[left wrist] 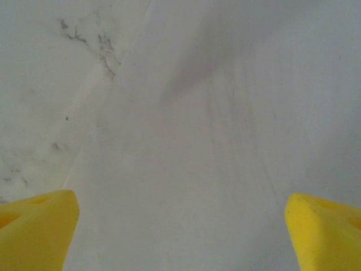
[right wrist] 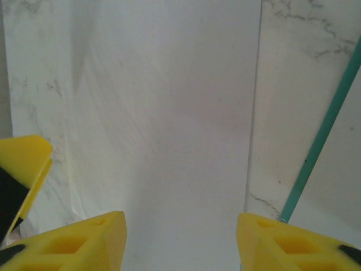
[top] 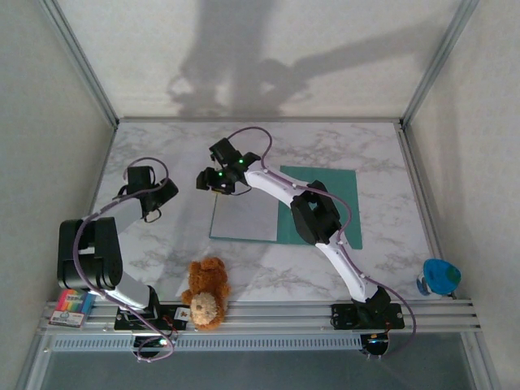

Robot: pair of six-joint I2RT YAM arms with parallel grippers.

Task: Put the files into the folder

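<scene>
A brown teddy bear (top: 205, 292) sits at the near edge of the white-grey marble tabletop (top: 162, 244), leaning on the metal rail (top: 276, 313). A small box with rainbow stripes (top: 71, 307) lies at the near left corner. A blue and white object (top: 439, 276), too small to identify, stands at the right edge.

- Table (top: 162, 154): white-grey marble pattern, smooth, low sheen.
- Files (top: 244, 219): white paper, matt, smooth.
- Folder (top: 333, 183): thin teal cover, matt, smooth.
- Teddy bear (top: 205, 292): brown plush cloth, fuzzy pile.
- Left gripper (left wrist: 180, 237), right gripper (right wrist: 181, 243): yellow plastic fingertips, matt.
- Right arm (top: 345, 272): white plastic shell, slightly glossy.
- Rail (top: 268, 313): grooved bare metal, dull silver.
</scene>
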